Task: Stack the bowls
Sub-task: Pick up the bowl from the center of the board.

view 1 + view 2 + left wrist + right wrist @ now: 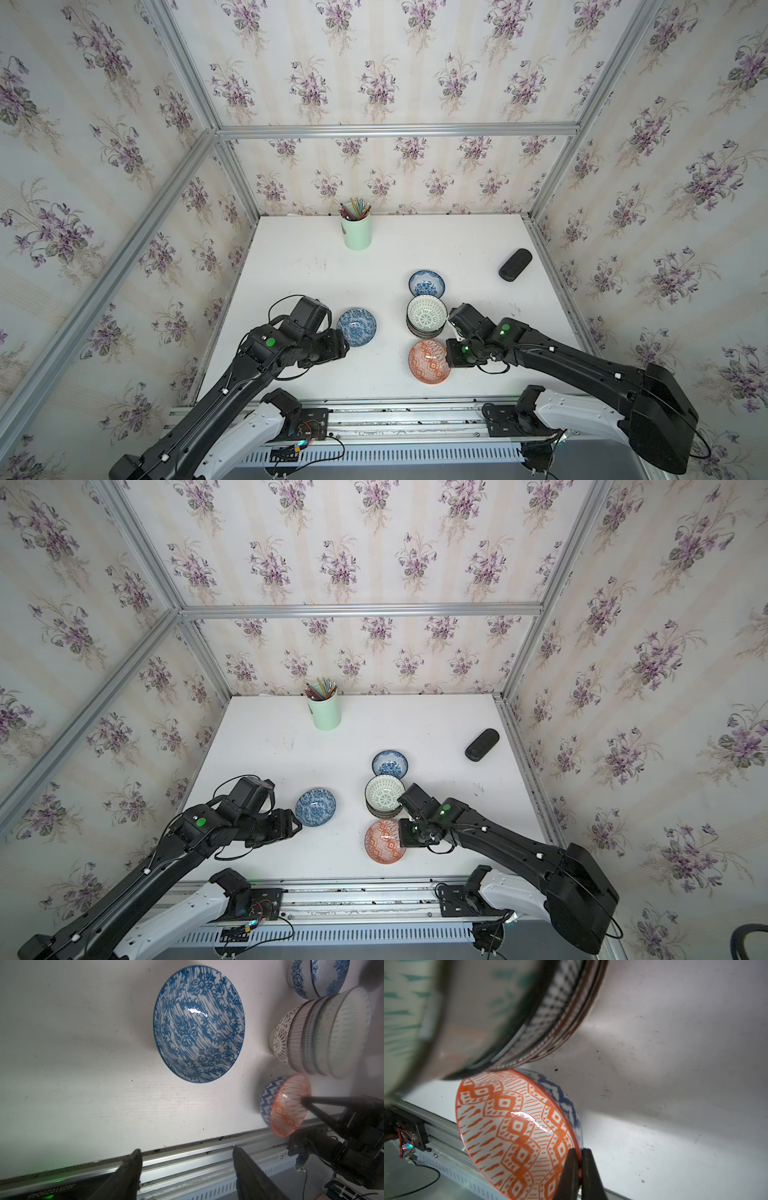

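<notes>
I find the right claw [578, 1152] closed on the rim of the orange bowl [429, 360], one finger inside the wall and one outside, at the rim's right edge in both top views. The bowl sits right of centre in the lower part of the frame, mouth upward; being round, it has no long axis to report. I cannot say for certain whether its foot rests on the table [299, 270]. Just above it in the frame stands the stack [427, 320] of nested bowls, mouths up, a white-green one on top. Above that is a small blue floral bowl [427, 284], also upright. The wide blue-white bowl [356, 327] lies left of the stack, apart from it. The left claw [187, 1154] stands open and empty, just beside that bowl's lower left edge.
</notes>
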`<state>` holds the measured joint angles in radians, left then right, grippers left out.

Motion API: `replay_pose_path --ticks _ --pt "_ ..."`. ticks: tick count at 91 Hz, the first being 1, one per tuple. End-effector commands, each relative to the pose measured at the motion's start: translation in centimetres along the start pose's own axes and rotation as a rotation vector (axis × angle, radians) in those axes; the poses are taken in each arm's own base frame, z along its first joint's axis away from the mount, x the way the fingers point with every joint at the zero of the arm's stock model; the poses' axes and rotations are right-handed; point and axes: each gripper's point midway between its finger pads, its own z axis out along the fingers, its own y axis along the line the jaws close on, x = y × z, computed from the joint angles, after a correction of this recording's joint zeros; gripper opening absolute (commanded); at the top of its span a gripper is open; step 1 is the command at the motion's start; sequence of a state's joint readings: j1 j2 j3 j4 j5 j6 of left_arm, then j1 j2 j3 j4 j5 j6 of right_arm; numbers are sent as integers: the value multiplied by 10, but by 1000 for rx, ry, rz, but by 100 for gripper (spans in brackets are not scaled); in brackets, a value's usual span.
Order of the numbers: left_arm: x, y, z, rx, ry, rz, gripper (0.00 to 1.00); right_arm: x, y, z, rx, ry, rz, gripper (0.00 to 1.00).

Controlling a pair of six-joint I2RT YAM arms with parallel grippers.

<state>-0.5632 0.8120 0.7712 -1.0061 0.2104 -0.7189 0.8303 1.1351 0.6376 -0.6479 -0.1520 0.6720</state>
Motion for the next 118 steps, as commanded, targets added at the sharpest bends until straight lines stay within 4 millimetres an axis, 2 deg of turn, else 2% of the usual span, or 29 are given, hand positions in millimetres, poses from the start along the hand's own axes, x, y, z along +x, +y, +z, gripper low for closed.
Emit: replay_pose_path --ticks 1,14,32,55,78,92,109,118 --pt "0 -1 2 9 3 -6 71 0 2 -1 -8 4 -24 0" --pt "0 -2 1 12 2 -6 71 3 6 -5 -32 13 -36 0" --pt "-2 -7 -4 25 -4 -3 71 3 20 -20 -92 17 -64 0" --pt "-10 -26 -19 73 -10 22 71 -6 50 -48 -163 38 -124 0" --pt "-22 -59 -43 145 -1 86 69 -35 84 -70 -174 49 -204 0" --pt "-31 -76 -56 158 9 122 66 -62 110 -80 -190 34 -242 0" --pt "-39 -88 -58 169 23 143 62 -84 136 -83 -219 30 -275 0" --pt "-39 -94 -56 193 42 144 59 -91 140 -80 -211 36 -283 0"
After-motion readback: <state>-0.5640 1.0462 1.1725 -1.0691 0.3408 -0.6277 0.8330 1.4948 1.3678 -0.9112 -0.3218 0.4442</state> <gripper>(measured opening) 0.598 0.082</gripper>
